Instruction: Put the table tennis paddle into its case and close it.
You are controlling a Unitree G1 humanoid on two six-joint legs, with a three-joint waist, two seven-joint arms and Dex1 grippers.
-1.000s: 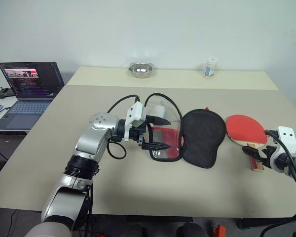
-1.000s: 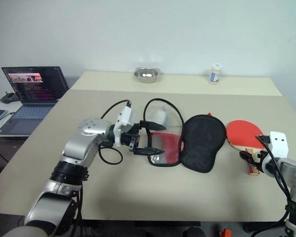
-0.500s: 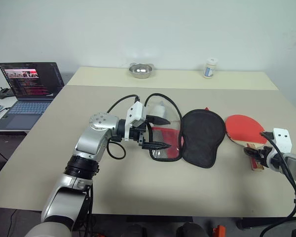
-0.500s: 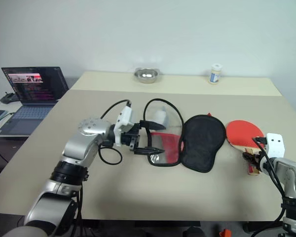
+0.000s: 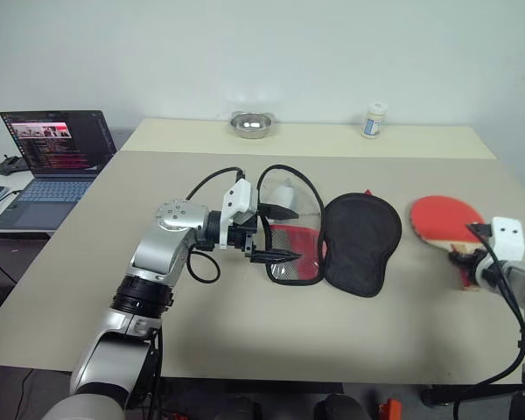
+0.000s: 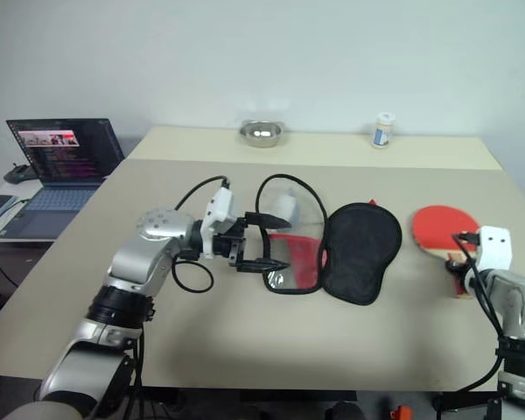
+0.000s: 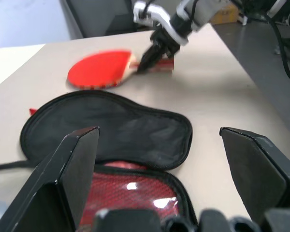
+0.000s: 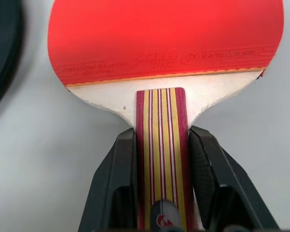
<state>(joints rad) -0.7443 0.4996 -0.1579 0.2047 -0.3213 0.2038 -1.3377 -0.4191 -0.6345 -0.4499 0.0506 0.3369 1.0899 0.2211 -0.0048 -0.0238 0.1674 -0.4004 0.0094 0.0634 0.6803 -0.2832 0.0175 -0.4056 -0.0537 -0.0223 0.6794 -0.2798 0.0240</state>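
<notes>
The table tennis paddle (image 5: 442,219) lies red face up at the right of the table, with its striped wooden handle (image 8: 162,145) towards me. My right gripper (image 5: 469,261) is shut on that handle, one black finger (image 8: 117,179) pressed against each side. The case (image 5: 360,241) lies open in the middle of the table, its black flap spread to the right and its red mesh half (image 5: 293,249) to the left. My left gripper (image 5: 296,234) hovers at the red half's left edge, pointing right with its fingers (image 7: 77,164) wide open and nothing between them.
A black zipped rim edges the case's left half. A laptop (image 5: 52,149) sits off the table's left side. A metal bowl (image 5: 251,124) and a small white bottle (image 5: 374,120) stand at the far edge. The table's right edge runs close beside the paddle.
My right gripper has closed on the paddle's handle and shifted right and away, taking the paddle with it. The left arm and the case have stayed put.
</notes>
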